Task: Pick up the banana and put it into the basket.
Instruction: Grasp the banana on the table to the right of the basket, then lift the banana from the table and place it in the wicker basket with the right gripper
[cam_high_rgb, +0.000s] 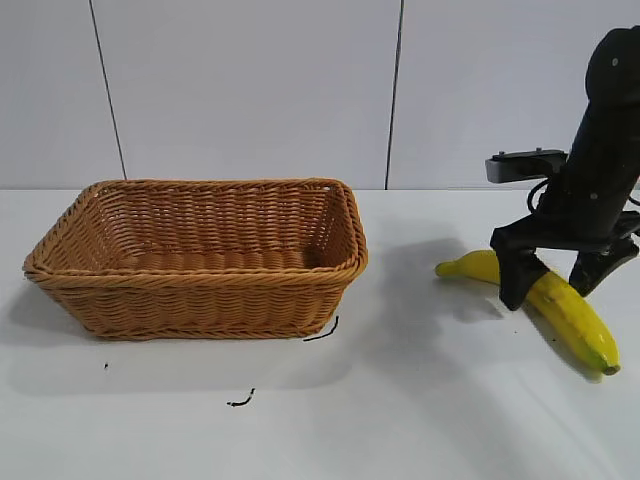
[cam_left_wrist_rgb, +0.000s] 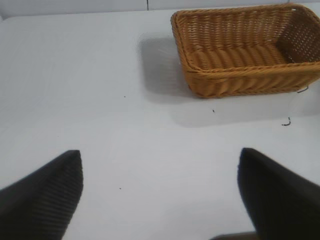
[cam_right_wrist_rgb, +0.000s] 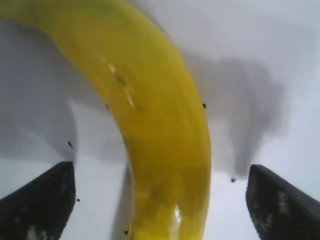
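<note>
Open table (cam_high_rgb: 430, 400) lies between the basket (cam_high_rgb: 200, 260) and my right gripper (cam_high_rgb: 551, 281), nothing standing on it but two small dark scraps (cam_high_rgb: 322, 331) near the basket's front corner. The basket's flared wall faces me, its inside bare. My fingers straddle the banana (cam_high_rgb: 560, 305). Ahead of my left gripper (cam_left_wrist_rgb: 160, 192), the table is open up to the basket.

wall (cam_high_rgb: 250, 90): pale panels, dark vertical seams | table (cam_high_rgb: 400, 420): white, soft shadows, small dark specks
</note>
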